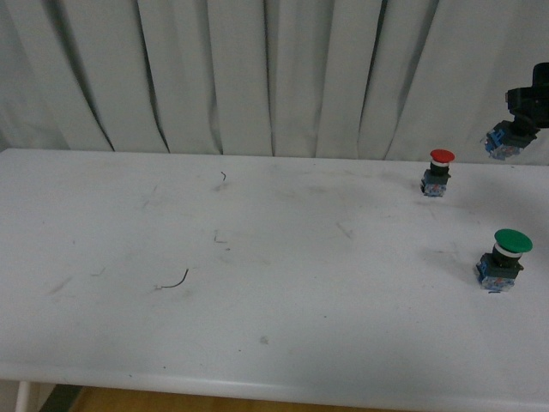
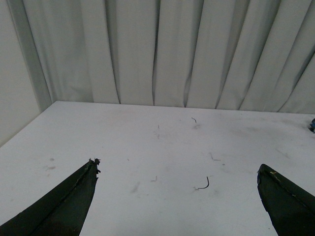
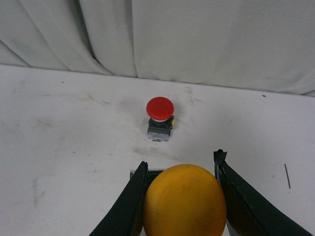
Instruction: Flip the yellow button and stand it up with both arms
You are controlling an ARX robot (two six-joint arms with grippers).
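Observation:
In the right wrist view the yellow button's round orange-yellow cap (image 3: 185,201) fills the gap between my right gripper's (image 3: 181,160) two black fingers, which are shut on it. The front view shows that gripper (image 1: 525,110) raised above the table's far right corner. There only the button's blue base (image 1: 503,142) shows below it, tilted and clear of the table. My left gripper (image 2: 177,167) hangs open over bare table with nothing between its fingers (image 2: 74,196). The left arm is outside the front view.
A red-capped button (image 1: 440,172) (image 3: 160,115) stands upright near the back right of the white table (image 1: 257,283). A larger green-capped button (image 1: 503,257) stands nearer the front right. A small bent wire scrap (image 1: 176,281) (image 2: 203,185) lies on the table. White curtains hang behind.

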